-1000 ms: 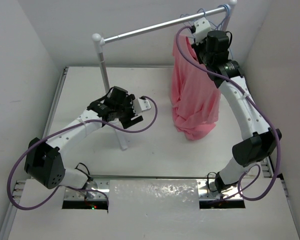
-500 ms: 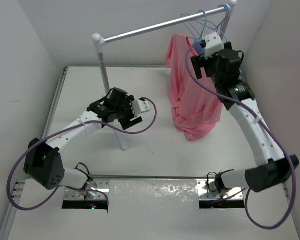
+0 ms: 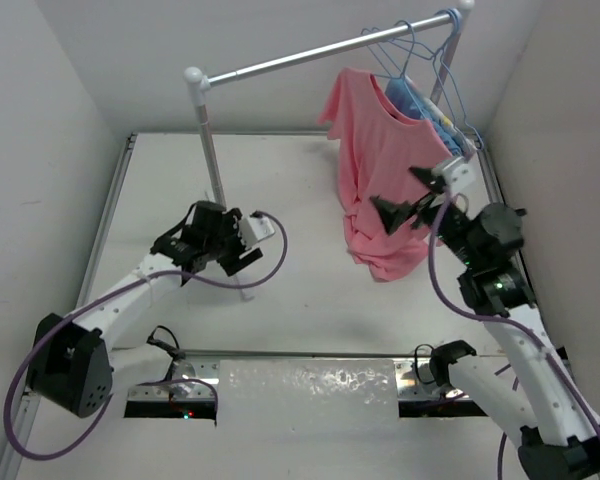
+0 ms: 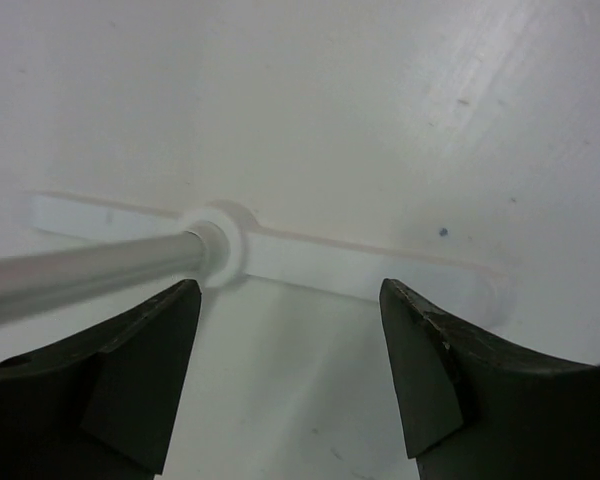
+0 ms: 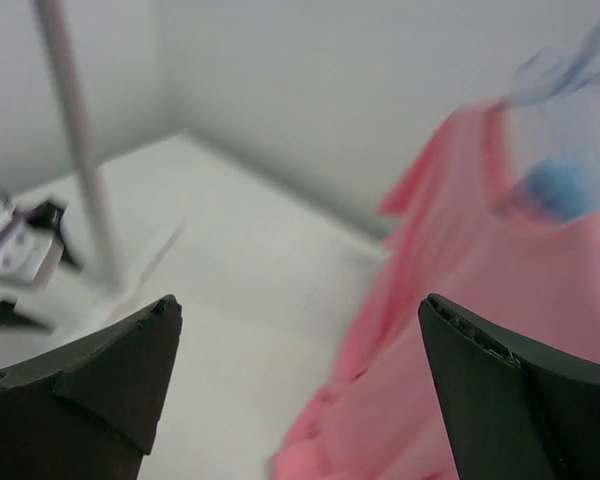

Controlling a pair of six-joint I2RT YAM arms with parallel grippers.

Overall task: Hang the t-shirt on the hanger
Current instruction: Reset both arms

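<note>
Worktop, white: carrying everything. Rail stand, grey: its foot is lying just beyond the left gripper's jaws, which are standing part-open and gripping nothing. T-shirt, salmon-pink: hanging ahead of and above the right gripper's jaws, apart from them; those jaws are gaping wide, empty. Hanger, pale-blue wire: hooking over the rail, carrying the t-shirt's shoulders, with a blue garment hanging beside. Step, as judged: hanging is looking done; the next move is calling for a retreat without snagging cloth. Writing: none showing legibly.
</note>
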